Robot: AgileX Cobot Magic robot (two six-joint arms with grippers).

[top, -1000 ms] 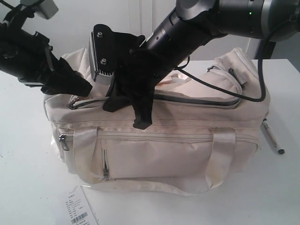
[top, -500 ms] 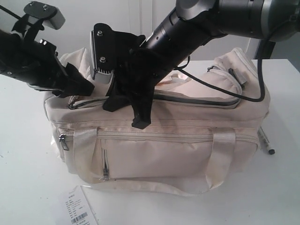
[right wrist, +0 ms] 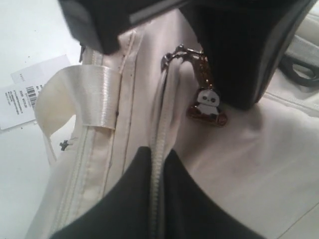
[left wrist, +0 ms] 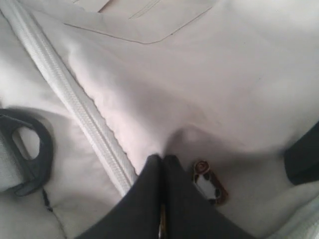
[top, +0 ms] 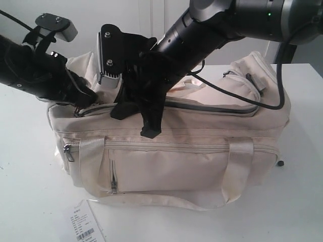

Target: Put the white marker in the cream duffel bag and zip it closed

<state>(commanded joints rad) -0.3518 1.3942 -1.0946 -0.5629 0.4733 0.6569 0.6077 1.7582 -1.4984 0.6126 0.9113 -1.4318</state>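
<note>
The cream duffel bag fills the middle of the table, its curved top zip partly open. My left gripper is shut at the bag's top left end, a brass sliver of the zip pull chain between its fingers. The panda charm lies just beside them. My right gripper reaches across and is shut on the bag's zip edge. Of the white marker only a dark tip shows on the table by the bag's right corner.
A white barcoded paper tag lies on the table in front of the bag. A black cable drapes over the bag's top right. A grey buckle sits by the zip. A webbing handle hangs on the front.
My left arm has changed its pose, its gripper still at the bag's top left end. The marker has slid from open table to behind the bag's right corner. The right arm has not moved.
</note>
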